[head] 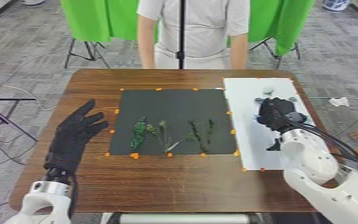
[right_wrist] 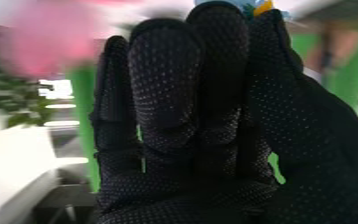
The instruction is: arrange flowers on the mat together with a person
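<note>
Dark mat, head view: the step in hand looks like fetching blooms for the green leafy stems [head: 198, 136] on the dark rectangular mat [head: 162, 107]; next calls for a sure hold, then a carry toward nine o'clock.
Stems, head view: across the mat's lower half, at about eight o'clock from the right robot hand [head: 277, 112].
White sheet, head view: the white rectangular sheet [head: 260, 159] lies at three o'clock from the mat, the right robot hand over it; a small pale bloom [head: 269, 90] sits near twelve o'clock of that hand.
Left robot hand [head: 76, 131], head view: released, at nine o'clock from the mat, over the brown wooden table [head: 171, 192].
Blue flower, right wrist view: a blue-petalled flower [right_wrist: 243, 3] is right by the right robot hand; gripped or not, I cannot tell.
Pink flower, right wrist view: a blurred pink bloom [right_wrist: 51, 37], apart from that hand.
</note>
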Action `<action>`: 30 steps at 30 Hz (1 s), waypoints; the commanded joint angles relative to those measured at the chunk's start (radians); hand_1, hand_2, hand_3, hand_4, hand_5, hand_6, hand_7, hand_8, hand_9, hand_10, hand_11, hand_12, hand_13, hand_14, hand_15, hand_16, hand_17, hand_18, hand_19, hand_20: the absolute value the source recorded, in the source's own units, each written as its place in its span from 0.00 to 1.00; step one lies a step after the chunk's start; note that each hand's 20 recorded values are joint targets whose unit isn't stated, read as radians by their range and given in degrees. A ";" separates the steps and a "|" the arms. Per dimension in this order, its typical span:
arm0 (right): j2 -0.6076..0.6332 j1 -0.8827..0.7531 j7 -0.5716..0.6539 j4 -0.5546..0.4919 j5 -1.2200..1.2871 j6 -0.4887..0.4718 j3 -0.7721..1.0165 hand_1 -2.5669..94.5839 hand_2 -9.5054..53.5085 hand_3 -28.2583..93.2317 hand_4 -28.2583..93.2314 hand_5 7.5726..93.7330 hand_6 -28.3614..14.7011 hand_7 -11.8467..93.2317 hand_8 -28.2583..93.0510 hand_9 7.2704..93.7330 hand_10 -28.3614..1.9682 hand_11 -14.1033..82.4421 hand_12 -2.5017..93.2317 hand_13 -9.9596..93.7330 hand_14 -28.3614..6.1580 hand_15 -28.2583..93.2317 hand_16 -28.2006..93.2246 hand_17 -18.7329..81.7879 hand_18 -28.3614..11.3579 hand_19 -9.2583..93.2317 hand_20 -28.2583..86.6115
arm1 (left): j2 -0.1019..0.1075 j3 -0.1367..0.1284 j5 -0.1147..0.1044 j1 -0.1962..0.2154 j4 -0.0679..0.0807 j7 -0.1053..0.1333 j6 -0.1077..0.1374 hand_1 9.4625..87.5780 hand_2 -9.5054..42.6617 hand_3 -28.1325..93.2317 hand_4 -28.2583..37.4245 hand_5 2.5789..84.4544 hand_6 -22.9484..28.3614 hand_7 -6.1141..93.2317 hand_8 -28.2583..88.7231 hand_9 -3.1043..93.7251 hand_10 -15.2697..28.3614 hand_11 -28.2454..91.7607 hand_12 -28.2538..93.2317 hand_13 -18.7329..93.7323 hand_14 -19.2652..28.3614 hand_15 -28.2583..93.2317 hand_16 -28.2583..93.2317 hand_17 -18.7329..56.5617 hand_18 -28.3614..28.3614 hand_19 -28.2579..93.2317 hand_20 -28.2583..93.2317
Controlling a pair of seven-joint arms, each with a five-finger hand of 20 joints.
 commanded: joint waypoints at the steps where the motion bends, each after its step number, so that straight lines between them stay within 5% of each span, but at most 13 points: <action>1: -0.251 0.288 -0.170 -0.093 -0.009 0.008 -0.235 0.61 0.00 0.76 0.00 0.89 0.78 0.31 0.24 0.96 0.77 0.43 0.40 0.91 0.71 0.68 0.44 0.54 0.30 0.82 0.42 | 0.005 -0.002 -0.009 0.003 -0.005 0.015 0.019 0.19 0.27 0.88 0.02 0.40 0.53 0.18 0.16 0.40 0.75 0.43 0.31 0.40 0.96 0.63 0.17 0.13 0.97 0.64 0.37; 8: -0.522 0.399 -0.250 0.048 -0.110 -0.032 -0.403 0.60 0.00 0.76 0.00 0.89 0.78 0.32 0.24 0.94 0.75 0.46 0.40 0.89 0.70 0.70 0.44 0.52 0.30 0.82 0.43 | 0.005 0.004 -0.013 -0.034 0.000 0.026 0.015 0.19 0.27 0.88 0.02 0.40 0.53 0.18 0.16 0.40 0.75 0.43 0.31 0.41 0.96 0.63 0.17 0.13 0.97 0.64 0.37; 13: -0.602 0.443 -0.236 0.137 -0.180 -0.048 -0.491 0.60 0.00 0.76 0.00 0.88 0.78 0.32 0.24 0.92 0.72 0.50 0.40 0.87 0.69 0.71 0.44 0.48 0.29 0.79 0.43 | 0.015 0.026 -0.012 -0.092 0.023 0.054 0.009 0.19 0.27 0.88 0.02 0.40 0.54 0.18 0.16 0.40 0.75 0.43 0.31 0.40 0.96 0.63 0.17 0.14 0.96 0.64 0.37; 22: -0.661 0.432 -0.217 0.224 -0.228 -0.095 -0.528 0.60 0.00 0.75 0.00 0.87 0.80 0.32 0.23 0.89 0.71 0.56 0.38 0.86 0.69 0.73 0.44 0.45 0.31 0.76 0.43 | -0.003 0.063 0.010 -0.211 0.062 0.016 -0.033 0.19 0.27 0.88 0.02 0.41 0.54 0.18 0.16 0.41 0.76 0.43 0.31 0.40 0.96 0.63 0.17 0.14 0.96 0.65 0.38; 30: -0.679 0.392 -0.259 0.236 -0.321 -0.182 -0.484 0.59 0.00 0.72 0.00 0.83 0.82 0.30 0.21 0.85 0.69 0.61 0.36 0.82 0.67 0.75 0.44 0.44 0.29 0.75 0.44 | -0.002 0.083 0.007 -0.247 0.075 0.014 -0.040 0.19 0.27 0.88 0.02 0.41 0.54 0.18 0.17 0.41 0.76 0.43 0.31 0.41 0.96 0.63 0.17 0.14 0.96 0.65 0.38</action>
